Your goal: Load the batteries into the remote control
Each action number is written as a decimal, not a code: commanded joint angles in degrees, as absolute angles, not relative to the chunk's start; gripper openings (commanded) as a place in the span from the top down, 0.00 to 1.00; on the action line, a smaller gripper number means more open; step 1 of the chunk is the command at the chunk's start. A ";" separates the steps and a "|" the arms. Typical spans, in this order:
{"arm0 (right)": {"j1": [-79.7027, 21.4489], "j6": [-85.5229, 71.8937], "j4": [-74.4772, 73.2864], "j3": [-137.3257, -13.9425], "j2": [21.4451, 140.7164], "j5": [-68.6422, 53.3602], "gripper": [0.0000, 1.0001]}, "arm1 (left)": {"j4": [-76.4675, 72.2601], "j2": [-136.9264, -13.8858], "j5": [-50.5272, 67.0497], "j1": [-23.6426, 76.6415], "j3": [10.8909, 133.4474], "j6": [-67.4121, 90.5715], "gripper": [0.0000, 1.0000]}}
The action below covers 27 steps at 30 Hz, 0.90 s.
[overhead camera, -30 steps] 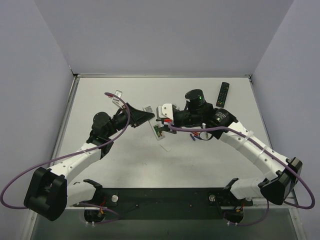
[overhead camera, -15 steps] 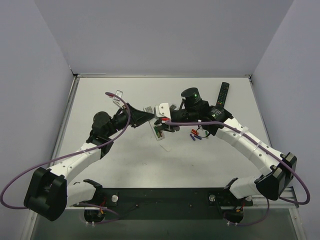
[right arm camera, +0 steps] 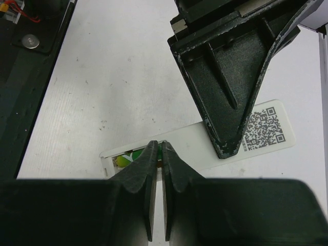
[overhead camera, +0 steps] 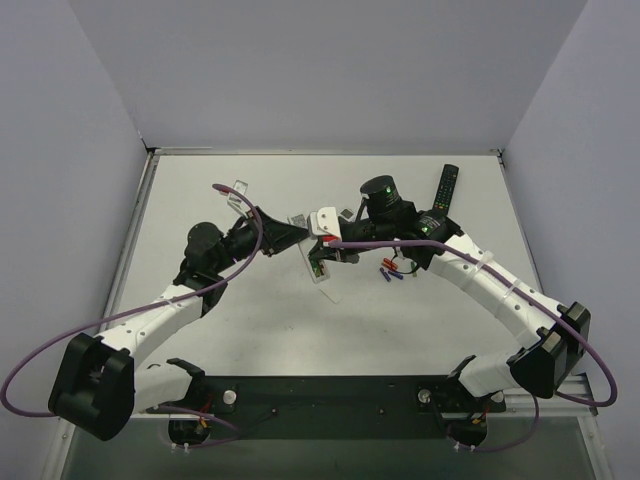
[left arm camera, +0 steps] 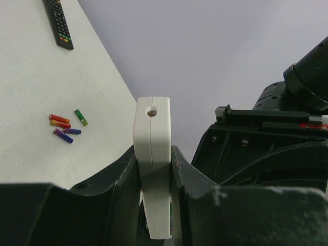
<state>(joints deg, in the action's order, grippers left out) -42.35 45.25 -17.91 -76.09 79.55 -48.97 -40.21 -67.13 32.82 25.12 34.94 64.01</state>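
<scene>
Remote control (right arm camera: 187,146), slim white bar, QR label (right arm camera: 264,128) at one end, battery bay (right arm camera: 106,160) open at the other; clamped across its broad faces by left gripper (left arm camera: 154,152), fingers tight against it. Right gripper (right arm camera: 159,147): jaws pressed all but together, tips at the open bay of the remote control; anything pinched between them not discernible. Of the batteries, one green cell (right arm camera: 123,161) inside that bay, just beside the right gripper's tips; second green cell (left arm camera: 81,117) loose on worktop (left arm camera: 31,92), well apart from the remote control, next to red cells (left arm camera: 60,119) and blue-purple cells (left arm camera: 63,136). Farther still from the remote control, beyond the loose cells: black remote (left arm camera: 59,23).
</scene>
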 commanded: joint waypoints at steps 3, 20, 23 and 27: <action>-42.19 46.41 -21.27 -74.10 79.28 -52.47 0.98 | -45.70 -66.71 33.05 24.87 37.18 64.51 1.00; -45.70 45.45 -19.44 -65.40 80.42 -47.73 0.99 | -49.57 -66.36 32.70 24.87 35.51 65.92 1.00; -46.58 43.78 -15.66 -63.29 79.54 -47.11 0.99 | -49.66 -66.36 32.70 24.87 35.42 66.00 1.00; -47.02 41.49 -10.91 -61.09 78.66 -46.85 0.99 | -50.45 -66.36 32.61 24.87 35.07 66.18 1.00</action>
